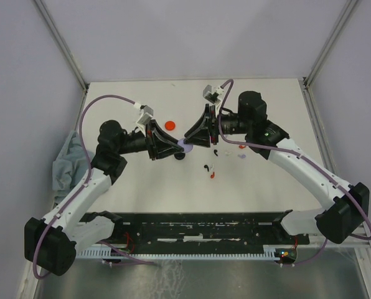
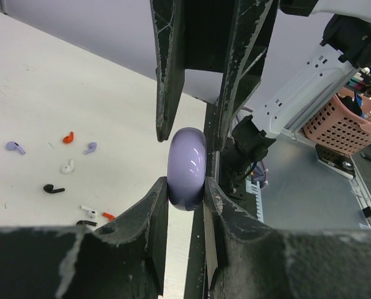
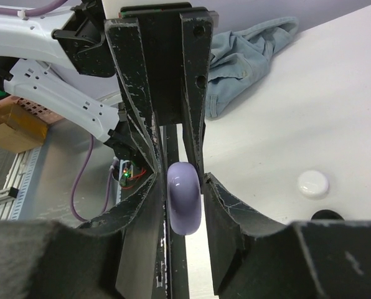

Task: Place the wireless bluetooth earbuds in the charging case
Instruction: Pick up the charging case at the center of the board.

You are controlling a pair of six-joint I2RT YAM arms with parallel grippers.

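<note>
A rounded lavender charging case [image 1: 187, 145] hangs above the table's middle, seen edge-on in both wrist views. My left gripper [image 2: 185, 184] is shut on the case [image 2: 187, 168], its pads pressed against both faces. From the opposite side my right gripper [image 3: 182, 180] straddles the same case [image 3: 184, 198] with its jaws slightly apart, and a gap shows at one finger. The wireless bluetooth earbuds lie scattered on the table: lavender [image 2: 14, 147], red [image 2: 68, 137], white [image 2: 68, 166], black [image 2: 53, 188], and several [image 1: 213, 175] to the right of the grippers.
A red disc [image 1: 170, 125] lies behind the grippers and a black disc [image 1: 181, 156] just under them. A white disc [image 3: 313, 184] shows in the right wrist view. A crumpled grey-blue cloth [image 1: 67, 162] sits at the table's left edge. A pink basket [image 2: 344, 121] stands off the table.
</note>
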